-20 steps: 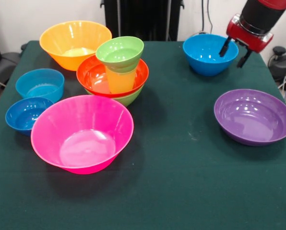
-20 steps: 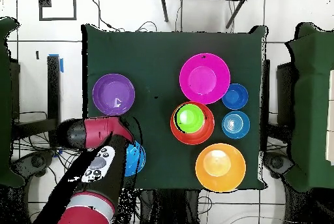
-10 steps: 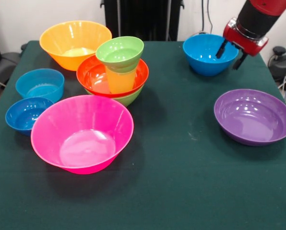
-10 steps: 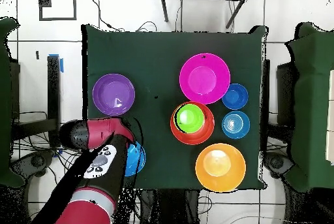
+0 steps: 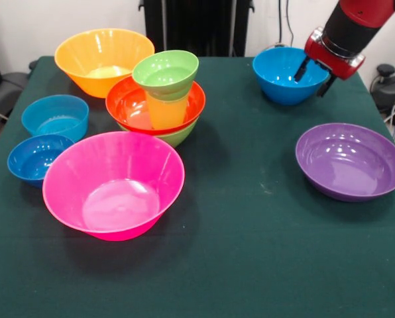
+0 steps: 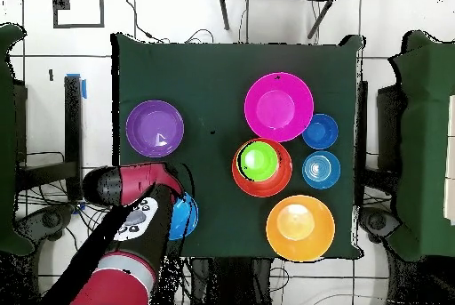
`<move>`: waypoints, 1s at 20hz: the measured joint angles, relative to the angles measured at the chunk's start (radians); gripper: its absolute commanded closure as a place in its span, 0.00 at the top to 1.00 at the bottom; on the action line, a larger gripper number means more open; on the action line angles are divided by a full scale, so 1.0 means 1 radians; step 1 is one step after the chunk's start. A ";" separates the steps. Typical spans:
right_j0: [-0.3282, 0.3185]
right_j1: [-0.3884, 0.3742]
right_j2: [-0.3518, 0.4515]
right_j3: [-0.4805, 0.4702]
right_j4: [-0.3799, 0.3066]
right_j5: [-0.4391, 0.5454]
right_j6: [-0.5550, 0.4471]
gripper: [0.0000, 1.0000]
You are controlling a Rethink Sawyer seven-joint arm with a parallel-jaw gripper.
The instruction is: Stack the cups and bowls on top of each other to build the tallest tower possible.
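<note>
A: Taking stock from the left of the table (image 5: 250, 265). What is sitting there?

B: Two blue bowls: a light-blue bowl (image 5: 55, 116), and a darker small blue bowl (image 5: 36, 158) just beside it, nearer us. Behind them an orange bowl (image 5: 103, 59) is standing at the far edge. A pink bowl (image 5: 113, 185), the largest, is sitting in front, its rim touching the small blue one or nearly so.

A: And the tower?

B: The tower (image 5: 159, 99) is standing between the orange and pink bowls. A green bowl (image 5: 179, 135) is showing at the bottom, a red-orange bowl (image 5: 128, 101) is nesting in it, a yellow cup (image 5: 166, 112) is standing upright in that, and a small green bowl (image 5: 166, 73) is sitting on the cup, tilting slightly.

A: Moving right?

B: A blue bowl (image 5: 282, 75) is sitting at the far right corner. A purple bowl (image 5: 350, 161) is lying well apart from it, nearer us, empty.

A: The gripper?

B: The gripper (image 5: 311, 67) is hanging over the blue bowl's right rim, its two dark fingers (image 5: 299, 69) spread apart, one inside the rim and one outside, holding nothing. From overhead, the arm (image 6: 124, 257) is covering most of that bowl.
</note>
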 measured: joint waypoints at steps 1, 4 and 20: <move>0.000 0.000 0.000 0.000 0.000 0.000 0.000 1.00; 0.000 0.000 0.000 0.000 0.001 0.000 0.000 1.00; -0.001 0.000 0.001 0.015 0.034 0.000 0.000 0.00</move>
